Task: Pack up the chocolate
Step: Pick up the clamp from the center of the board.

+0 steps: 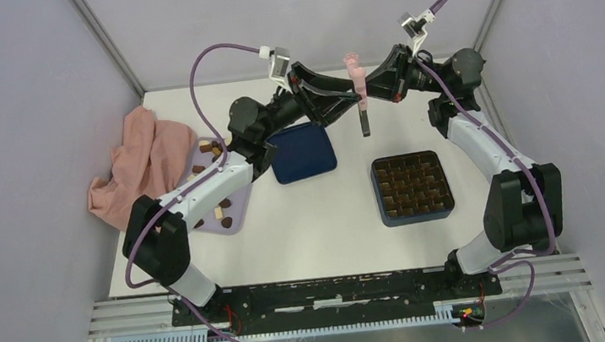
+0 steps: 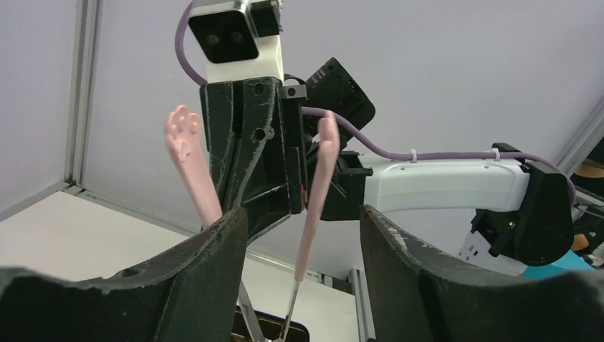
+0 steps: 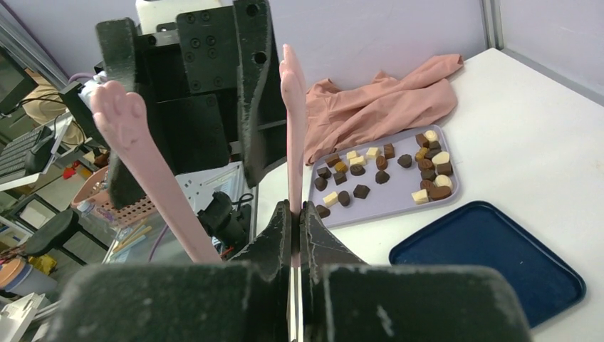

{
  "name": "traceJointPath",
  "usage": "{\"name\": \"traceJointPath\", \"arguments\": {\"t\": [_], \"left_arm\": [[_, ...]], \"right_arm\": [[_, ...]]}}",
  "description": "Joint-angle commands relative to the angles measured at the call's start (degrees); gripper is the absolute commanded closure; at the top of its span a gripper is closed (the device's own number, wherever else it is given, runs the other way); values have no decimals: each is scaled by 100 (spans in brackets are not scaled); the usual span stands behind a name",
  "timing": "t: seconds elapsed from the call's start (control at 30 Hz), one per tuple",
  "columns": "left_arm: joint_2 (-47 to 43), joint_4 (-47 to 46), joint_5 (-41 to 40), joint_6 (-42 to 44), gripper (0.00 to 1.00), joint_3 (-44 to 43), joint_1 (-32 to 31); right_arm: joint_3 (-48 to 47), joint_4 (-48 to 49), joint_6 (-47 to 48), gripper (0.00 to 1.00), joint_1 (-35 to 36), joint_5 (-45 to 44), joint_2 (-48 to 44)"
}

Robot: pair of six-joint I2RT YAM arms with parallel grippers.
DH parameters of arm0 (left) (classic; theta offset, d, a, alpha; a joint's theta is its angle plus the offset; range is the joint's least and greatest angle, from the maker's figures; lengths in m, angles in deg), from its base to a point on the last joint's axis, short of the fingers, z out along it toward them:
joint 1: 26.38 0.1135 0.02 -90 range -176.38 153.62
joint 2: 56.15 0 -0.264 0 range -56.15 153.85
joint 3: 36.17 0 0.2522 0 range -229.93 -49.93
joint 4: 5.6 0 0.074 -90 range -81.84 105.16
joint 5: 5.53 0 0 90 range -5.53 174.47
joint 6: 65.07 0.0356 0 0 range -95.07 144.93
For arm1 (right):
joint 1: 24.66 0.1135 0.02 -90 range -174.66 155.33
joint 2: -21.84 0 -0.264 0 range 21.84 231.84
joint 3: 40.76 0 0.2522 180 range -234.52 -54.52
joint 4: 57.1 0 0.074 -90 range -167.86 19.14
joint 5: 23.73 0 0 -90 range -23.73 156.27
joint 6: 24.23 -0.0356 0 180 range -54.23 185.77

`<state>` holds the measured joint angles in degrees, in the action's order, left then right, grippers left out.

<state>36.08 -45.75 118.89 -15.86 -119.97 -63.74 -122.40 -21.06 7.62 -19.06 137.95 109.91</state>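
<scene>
The chocolate (image 1: 219,198) lies as several dark, mid-brown and cream pieces on the lilac tray (image 1: 238,214) at the left. It also shows in the right wrist view (image 3: 384,169). Both arms are raised and meet above the far middle of the table. My right gripper (image 1: 372,87) (image 3: 295,211) is shut on one arm of pink paw-tipped tongs (image 1: 355,76) (image 3: 292,114), whose metal tips hang down. My left gripper (image 1: 349,96) (image 2: 303,216) is open. One tong arm (image 2: 318,185) stands between its fingers, and no contact shows.
A dark blue box with a brown grid (image 1: 412,187) sits at the right middle. Its flat blue lid (image 1: 303,152) (image 3: 484,256) lies beside the tray. A pink cloth (image 1: 141,164) (image 3: 384,103) is bunched at the far left. Walls close in the table.
</scene>
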Motion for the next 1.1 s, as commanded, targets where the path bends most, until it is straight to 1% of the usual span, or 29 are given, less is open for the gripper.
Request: {"name": "traceJointPath", "arguments": {"t": [0.0, 0.17, 0.3, 0.37, 0.4, 0.5, 0.53, 0.67, 0.77, 0.83, 0.97, 1.07], "left_arm": [[-25, 268, 235, 546, 35, -308, -150], [20, 592, 166, 823, 39, -432, -264], [88, 1113, 101, 1210, 50, -751, -392], [123, 1302, 105, 1343, 55, -831, -433], [135, 1312, 137, 1360, 60, -843, -438], [155, 1305, 282, 1364, 94, -857, -439], [147, 1281, 343, 1345, 98, -862, -441], [51, 879, 548, 1173, 98, -816, -451], [-27, 650, 760, 1057, 98, -895, -494], [-84, 522, 886, 959, 98, -976, -564], [-219, 237, 996, 698, 98, -914, -605], [-334, 246, 891, 750, 98, -669, -599]], "right_arm": [[-60, -124, 194, 100, 22, -57, -180], [-154, -804, 690, 100, 68, -97, -222], [-272, -1520, 1262, 100, 95, -129, -263], [-294, -1613, 1327, 100, 97, -125, -268], [-297, -1614, 1328, 100, 92, -127, -275], [-296, -1627, 1330, 100, 100, -130, -316], [-298, -1648, 1316, 100, 93, -130, -311], [-241, -1973, 1342, 100, 96, -291, -263], [-158, -2691, 1647, 100, 89, -559, -195], [14, -2953, 1714, 100, 94, -673, -123], [346, -2830, 1440, 100, 97, -699, -1], [322, -2617, 1338, 100, 92, -613, 2]]}}
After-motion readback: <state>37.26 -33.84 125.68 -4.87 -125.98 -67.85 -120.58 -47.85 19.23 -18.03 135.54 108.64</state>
